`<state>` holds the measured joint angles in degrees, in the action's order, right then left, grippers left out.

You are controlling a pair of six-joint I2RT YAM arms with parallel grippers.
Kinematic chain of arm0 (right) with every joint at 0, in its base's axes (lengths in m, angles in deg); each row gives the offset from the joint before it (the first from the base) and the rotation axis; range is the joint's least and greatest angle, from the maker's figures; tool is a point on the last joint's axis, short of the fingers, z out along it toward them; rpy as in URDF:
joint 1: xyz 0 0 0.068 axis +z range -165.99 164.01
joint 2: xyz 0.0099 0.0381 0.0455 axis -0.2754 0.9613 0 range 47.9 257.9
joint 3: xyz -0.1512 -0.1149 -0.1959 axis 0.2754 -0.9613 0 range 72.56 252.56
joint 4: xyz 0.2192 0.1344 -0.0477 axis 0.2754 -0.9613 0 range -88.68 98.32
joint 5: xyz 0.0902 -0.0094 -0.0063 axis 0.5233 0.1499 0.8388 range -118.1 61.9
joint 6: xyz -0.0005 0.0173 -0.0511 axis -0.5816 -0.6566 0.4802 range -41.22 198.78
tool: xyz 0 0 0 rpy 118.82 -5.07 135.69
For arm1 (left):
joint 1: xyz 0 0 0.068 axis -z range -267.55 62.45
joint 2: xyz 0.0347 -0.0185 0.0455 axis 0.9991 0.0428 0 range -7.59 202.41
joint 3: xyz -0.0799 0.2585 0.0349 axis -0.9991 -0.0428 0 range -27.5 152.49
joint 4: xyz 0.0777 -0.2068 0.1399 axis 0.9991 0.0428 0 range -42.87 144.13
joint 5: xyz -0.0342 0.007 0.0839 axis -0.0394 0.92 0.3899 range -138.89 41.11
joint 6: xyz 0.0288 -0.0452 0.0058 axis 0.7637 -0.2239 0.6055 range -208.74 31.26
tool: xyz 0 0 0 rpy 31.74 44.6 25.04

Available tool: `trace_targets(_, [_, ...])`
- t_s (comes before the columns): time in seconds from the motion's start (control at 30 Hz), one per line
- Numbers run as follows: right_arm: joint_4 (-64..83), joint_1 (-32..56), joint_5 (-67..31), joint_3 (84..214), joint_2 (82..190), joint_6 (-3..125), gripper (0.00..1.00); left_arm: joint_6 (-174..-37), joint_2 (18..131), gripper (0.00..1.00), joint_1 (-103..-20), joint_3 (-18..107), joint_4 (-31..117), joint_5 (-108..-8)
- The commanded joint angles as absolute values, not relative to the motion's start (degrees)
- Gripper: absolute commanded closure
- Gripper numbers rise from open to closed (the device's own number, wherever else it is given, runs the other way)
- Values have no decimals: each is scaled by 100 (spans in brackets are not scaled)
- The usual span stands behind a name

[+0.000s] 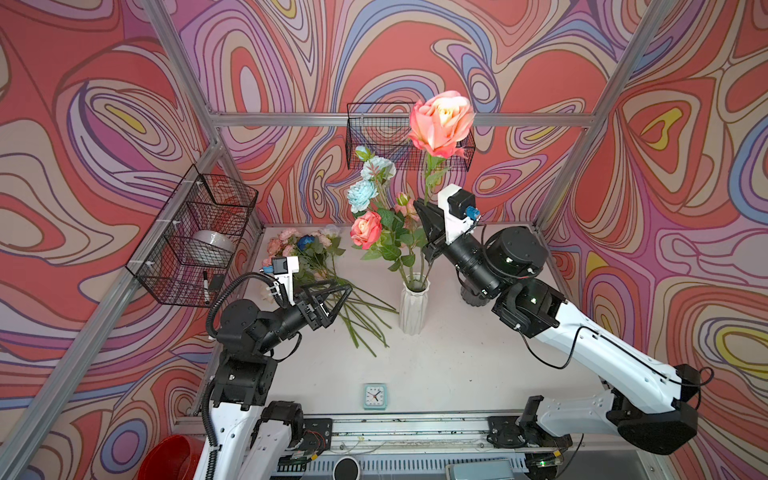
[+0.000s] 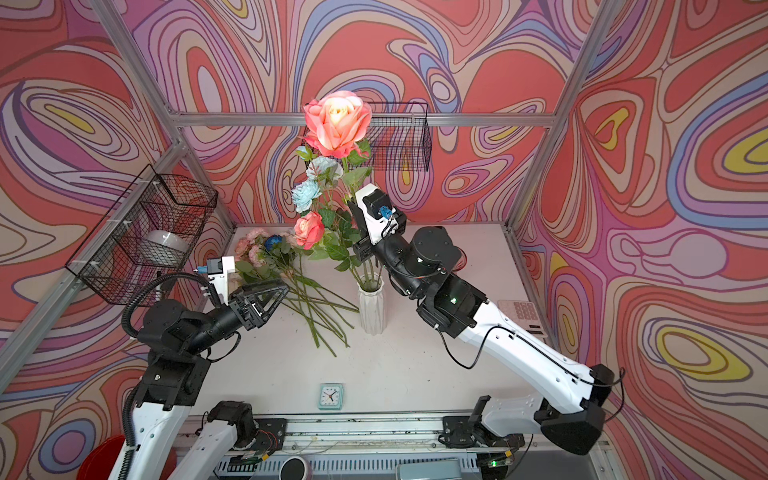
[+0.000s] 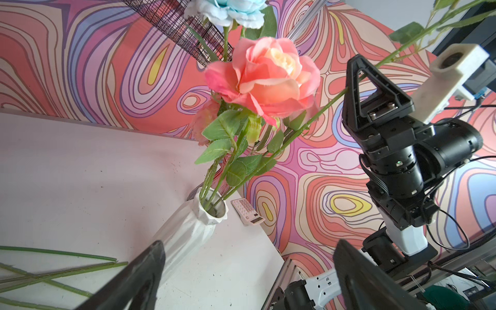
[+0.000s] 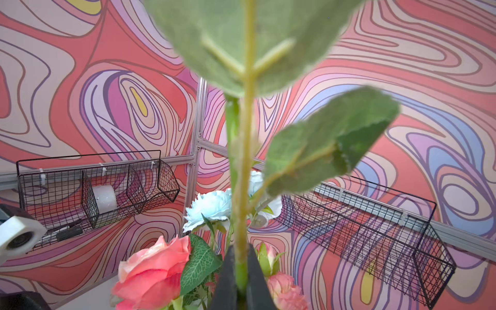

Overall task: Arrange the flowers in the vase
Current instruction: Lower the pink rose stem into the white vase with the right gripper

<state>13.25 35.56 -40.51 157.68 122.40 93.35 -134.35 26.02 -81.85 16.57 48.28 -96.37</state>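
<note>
A white ribbed vase [image 1: 413,307] [image 2: 371,309] [image 3: 198,222] stands mid-table holding a peach-pink rose [image 1: 365,230] [image 3: 268,80] and pale blue roses [image 1: 361,195]. My right gripper [image 1: 420,206] [image 2: 352,205] [image 4: 240,257] is shut on the green stem [image 4: 243,161] of a large pink rose [image 1: 440,122] [image 2: 337,122] raised above the bouquet. That stem slants down to the vase's mouth. More flowers [image 1: 307,249] [image 2: 266,249] lie in a pile at the back left, their stems [image 3: 53,268] fanned across the table. Over those stems my left gripper [image 1: 341,286] [image 2: 280,286] [image 3: 248,257] hovers open and empty.
A small teal clock [image 1: 375,396] sits near the front edge. A pink calculator [image 2: 521,313] [image 3: 248,214] lies at the right edge. Wire baskets hang on the left wall [image 1: 195,241] and back wall [image 1: 407,137]. A red bucket [image 1: 170,457] stands below the front left.
</note>
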Motion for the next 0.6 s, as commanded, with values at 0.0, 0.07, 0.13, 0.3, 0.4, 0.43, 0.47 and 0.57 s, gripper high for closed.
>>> trace_targets(0.0, [1534,3447,-3815,15489,12306,8972,100,-13340,2555,0,-8158,1578,4863,-9647])
trace_targets(0.07, [1529,3411,-3867,15343,12304,8837,100,-13339,2556,0,-8157,1557,4863,-9643])
trace_targets(0.13, [1506,3417,-3922,15210,12272,8700,100,-13327,2574,0,-8157,1556,4880,-9635])
trace_targets(0.3, [1158,3413,-4147,15185,12108,8264,47,-13313,2585,0,-8164,1582,4968,-9561])
trace_targets(0.4, [863,3413,-4134,15249,11969,7979,34,-13315,2599,0,-8162,1583,5024,-9491])
trace_targets(0.43, [792,3417,-4126,15262,11920,7872,28,-13321,2612,0,-8158,1583,5041,-9476])
trace_targets(0.47, [724,3413,-4116,15257,11865,7784,25,-13309,2617,0,-8159,1590,5087,-9413])
trace_targets(0.57, [543,3411,-4010,15228,11690,7488,23,-13274,2664,0,-8158,1600,5279,-9222])
